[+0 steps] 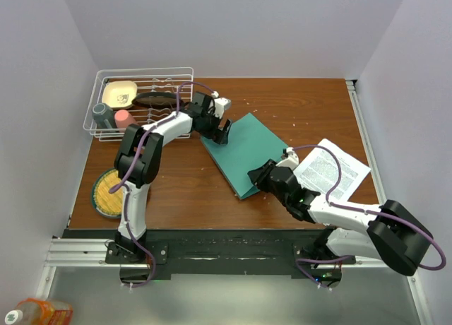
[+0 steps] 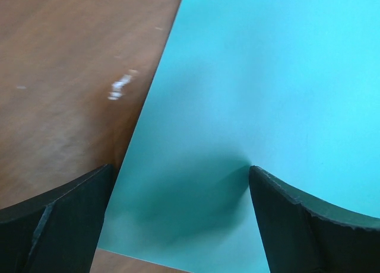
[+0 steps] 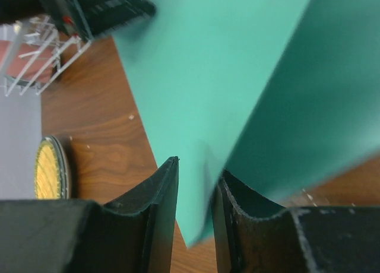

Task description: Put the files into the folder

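The teal folder (image 1: 244, 148) lies partly open in the middle of the wooden table. The files (image 1: 332, 169), white printed sheets, lie to its right, partly under my right arm. My left gripper (image 1: 220, 131) is open at the folder's far left corner; in its wrist view (image 2: 181, 172) one finger is over bare wood and the other touches the folder (image 2: 255, 77). My right gripper (image 1: 258, 175) is at the folder's near corner. Its jaws (image 3: 199, 166) stand a narrow gap apart, with the folder's edge (image 3: 208, 65) between them, not pinched.
A white wire rack (image 1: 141, 102) with a dish and cups stands at the back left. A round yellow and green plate (image 1: 109, 192) lies at the left front. The table's right edge is just past the files.
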Action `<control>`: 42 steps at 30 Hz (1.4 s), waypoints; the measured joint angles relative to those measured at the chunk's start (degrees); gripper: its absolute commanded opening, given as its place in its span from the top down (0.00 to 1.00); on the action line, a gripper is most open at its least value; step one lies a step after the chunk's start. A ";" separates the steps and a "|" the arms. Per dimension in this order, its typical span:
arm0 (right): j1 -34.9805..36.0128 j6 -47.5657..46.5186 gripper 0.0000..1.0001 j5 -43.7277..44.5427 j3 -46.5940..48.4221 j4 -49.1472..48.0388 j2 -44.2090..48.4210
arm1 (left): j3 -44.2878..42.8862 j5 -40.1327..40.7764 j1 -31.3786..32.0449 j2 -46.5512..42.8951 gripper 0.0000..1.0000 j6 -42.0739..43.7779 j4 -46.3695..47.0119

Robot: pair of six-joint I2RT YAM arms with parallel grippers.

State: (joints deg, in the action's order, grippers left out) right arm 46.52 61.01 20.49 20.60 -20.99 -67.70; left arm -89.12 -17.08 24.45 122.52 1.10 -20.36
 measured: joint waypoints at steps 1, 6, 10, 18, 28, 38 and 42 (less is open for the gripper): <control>0.00 -0.61 0.70 0.22 0.66 -0.13 -0.02 | -0.15 -0.90 0.42 0.00 0.00 0.00 -0.61; -0.02 -3.34 0.91 1.36 3.63 -0.94 -1.14 | -1.25 -4.74 1.88 0.00 0.00 0.37 -2.82; 0.04 -6.43 1.00 2.34 5.81 0.68 -1.79 | -2.97 -4.74 1.75 0.00 0.00 1.14 -5.07; 2.91 -17.64 1.00 7.34 11.61 3.72 -1.31 | -23.21 -2.03 0.76 0.04 0.00 1.05 -19.28; 26.75 -35.98 1.00 24.22 21.00 13.22 -1.90 | -38.07 -9.22 -4.61 -12.85 0.00 1.05 -26.12; 48.19 -57.72 1.00 48.02 36.79 18.95 -26.14 | -34.71 -16.59 -13.66 -16.31 0.00 2.16 -35.26; 50.53 -62.29 0.84 49.92 38.69 22.47 -32.24 | -34.34 -17.46 -15.43 -16.59 0.00 3.08 -37.62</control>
State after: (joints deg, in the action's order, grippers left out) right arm 97.06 -1.28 70.41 59.29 1.48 -99.94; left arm -123.46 -34.54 9.02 105.93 4.19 -57.98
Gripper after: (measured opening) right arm 0.014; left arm 0.999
